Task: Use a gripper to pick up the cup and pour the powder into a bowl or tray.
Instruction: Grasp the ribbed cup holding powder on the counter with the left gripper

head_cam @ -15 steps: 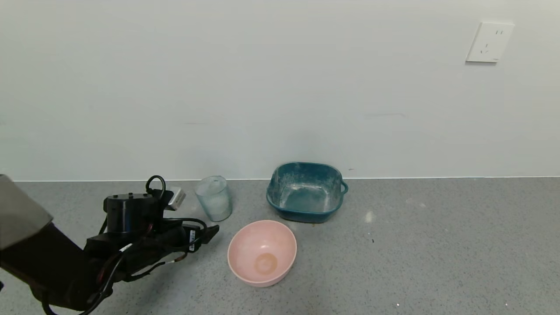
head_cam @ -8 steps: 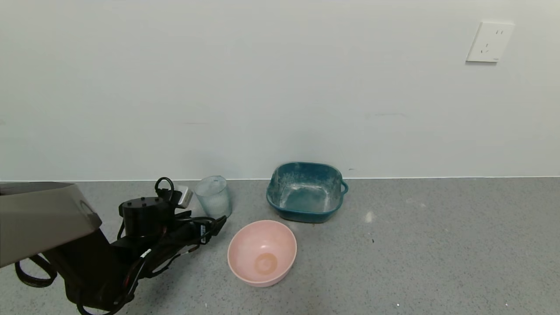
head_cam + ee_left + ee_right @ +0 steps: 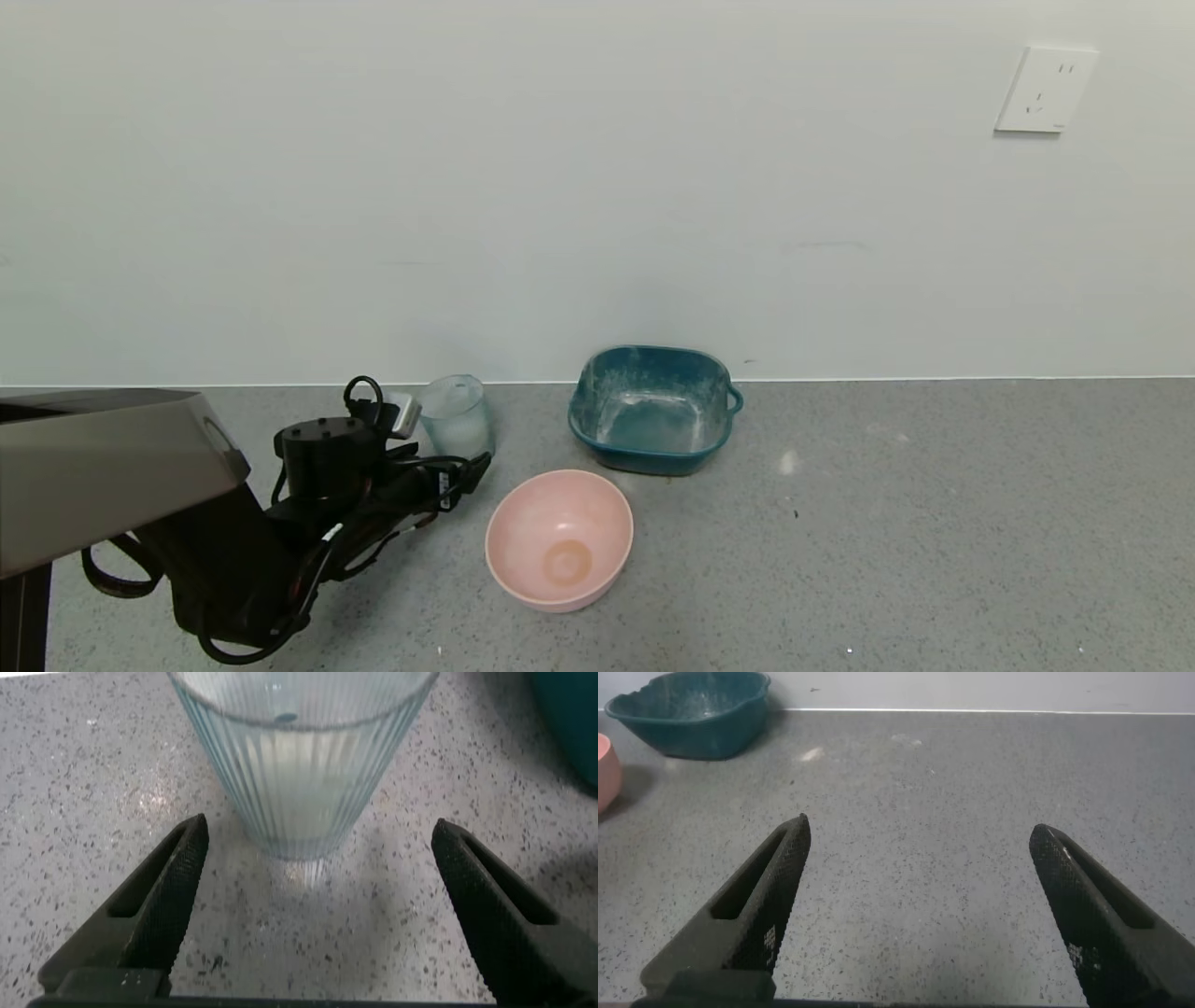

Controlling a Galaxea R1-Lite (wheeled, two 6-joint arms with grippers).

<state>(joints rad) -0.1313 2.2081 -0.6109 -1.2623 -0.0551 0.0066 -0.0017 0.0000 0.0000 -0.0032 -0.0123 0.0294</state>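
Left wrist view: left pincer (image 3: pixel 313 873) spread wide, cup (image 3: pixel 301 756) just ahead, untouched.
Right pincer (image 3: pixel 915 887): parked, spread, over bare tabletop (image 3: pixel 971 793).
Cup: upright near the tabletop's back edge, left part, powder (image 3: pixel 299 775) inside.
Dish (image 3: pixel 652 409): near back edge, right of cup.
Advice: advance straight, centre cup, clamp gently low on ribs.

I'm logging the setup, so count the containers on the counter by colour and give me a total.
Clear: 1, the cup
Teal: 1, the square dish
Pink: 1, the round bowl
Total: 3
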